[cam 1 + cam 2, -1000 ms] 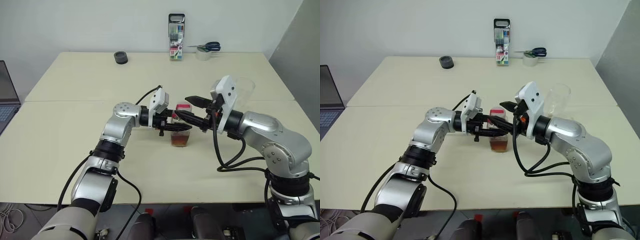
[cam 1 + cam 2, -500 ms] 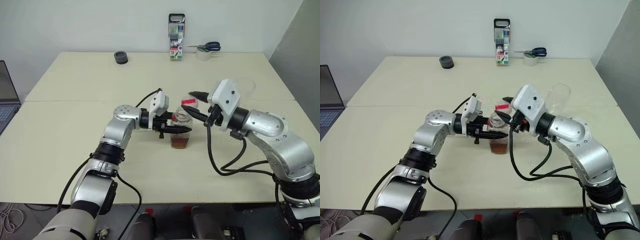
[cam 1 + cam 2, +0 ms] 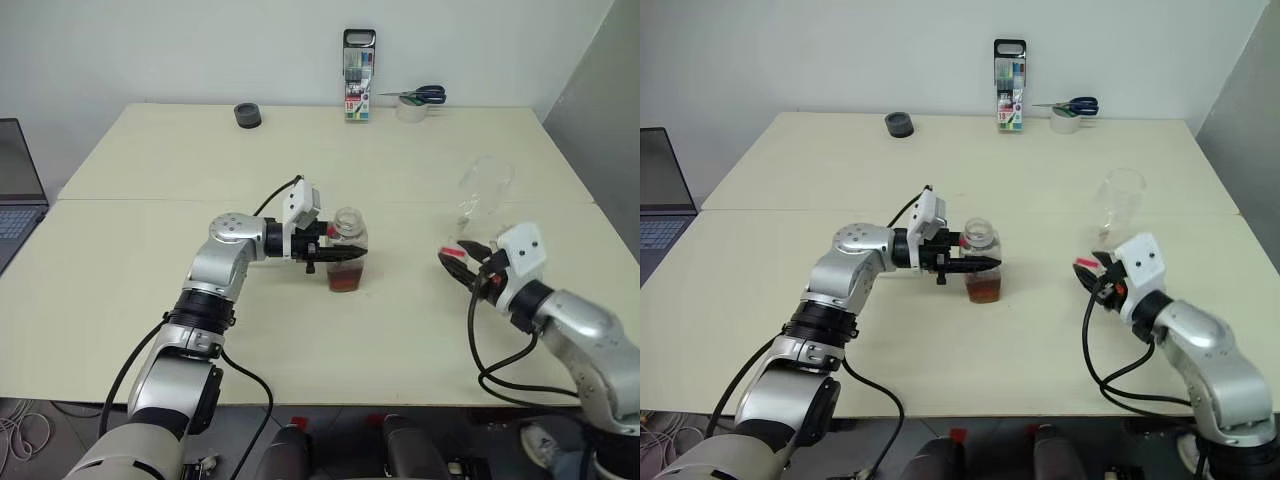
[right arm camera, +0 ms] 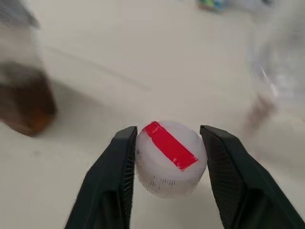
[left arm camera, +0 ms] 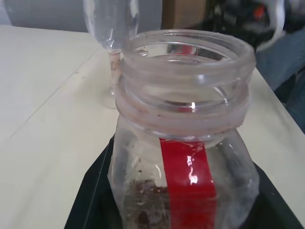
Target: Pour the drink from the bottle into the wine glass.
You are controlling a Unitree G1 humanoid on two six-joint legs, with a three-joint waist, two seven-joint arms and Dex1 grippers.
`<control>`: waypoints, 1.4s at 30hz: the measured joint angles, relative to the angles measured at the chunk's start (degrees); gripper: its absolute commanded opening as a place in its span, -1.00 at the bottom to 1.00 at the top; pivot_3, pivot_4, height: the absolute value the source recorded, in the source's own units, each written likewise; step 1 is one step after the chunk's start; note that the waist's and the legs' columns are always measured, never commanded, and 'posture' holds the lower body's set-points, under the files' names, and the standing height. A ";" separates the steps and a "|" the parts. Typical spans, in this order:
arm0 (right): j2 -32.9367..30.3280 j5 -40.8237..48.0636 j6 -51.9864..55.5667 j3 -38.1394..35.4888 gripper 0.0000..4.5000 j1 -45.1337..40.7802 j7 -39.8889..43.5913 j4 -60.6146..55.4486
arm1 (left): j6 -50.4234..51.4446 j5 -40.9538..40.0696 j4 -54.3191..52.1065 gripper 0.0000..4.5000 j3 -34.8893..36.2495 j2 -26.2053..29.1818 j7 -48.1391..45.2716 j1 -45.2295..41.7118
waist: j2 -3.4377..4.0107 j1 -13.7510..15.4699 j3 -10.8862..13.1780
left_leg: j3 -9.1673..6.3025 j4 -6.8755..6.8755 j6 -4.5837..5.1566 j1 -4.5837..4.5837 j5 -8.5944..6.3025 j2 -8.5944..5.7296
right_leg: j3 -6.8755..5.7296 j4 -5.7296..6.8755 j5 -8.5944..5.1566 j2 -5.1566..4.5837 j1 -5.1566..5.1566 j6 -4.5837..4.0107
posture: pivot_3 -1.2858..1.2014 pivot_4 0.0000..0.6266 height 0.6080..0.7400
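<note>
The bottle stands on the table near the middle, its wide mouth uncapped, with a red strip down its side. The amber drink fills its lowest part. My left gripper reaches in from the left and is shut on the bottle's body. The wine glass stands upright and empty at the right, also seen behind the bottle. In front of the wine glass, low over the table, my right gripper is shut on a white cap with a red strip.
At the table's far edge stand a marker pack, scissors on a tape roll and a small black round thing. A laptop sits past the left edge.
My right gripper has pulled the cap off the bottle's mouth and swung right and down with it to the spot in front of the wine glass. The bottle now stands open.
</note>
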 measured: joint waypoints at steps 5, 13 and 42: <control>-3.87 -11.46 -5.45 6.28 1.00 1.73 -3.82 2.45 | 0.22 0.01 1.40 -0.22 4.43 1.91 6.51 -0.18 | 0.02 0.02 -0.01 | 0.01 0.01 0.00 0.00 0.01 -0.03 | 0.00 0.00 0.00 0.00 -0.01 0.00 | 0.03 -0.52 1.00; -6.97 -18.62 -15.37 11.84 1.00 1.73 -0.31 3.83 | -3.71 2.93 7.89 -0.22 11.21 5.03 23.66 -0.22 | 0.00 0.12 -0.02 | 0.04 0.03 -0.04 0.00 0.03 -0.02 | -0.01 -0.03 0.00 -0.03 0.00 0.01 | 0.03 -0.52 1.00; 12.12 -4.61 -2.63 22.99 1.00 -23.87 7.78 9.42 | -8.47 3.77 19.88 0.99 18.35 5.57 43.78 3.14 | -0.14 -0.10 -0.13 | -0.23 -0.02 -0.30 -0.01 0.17 -0.05 | -0.15 0.06 0.01 -0.09 -0.10 -0.01 | 0.03 -0.52 1.00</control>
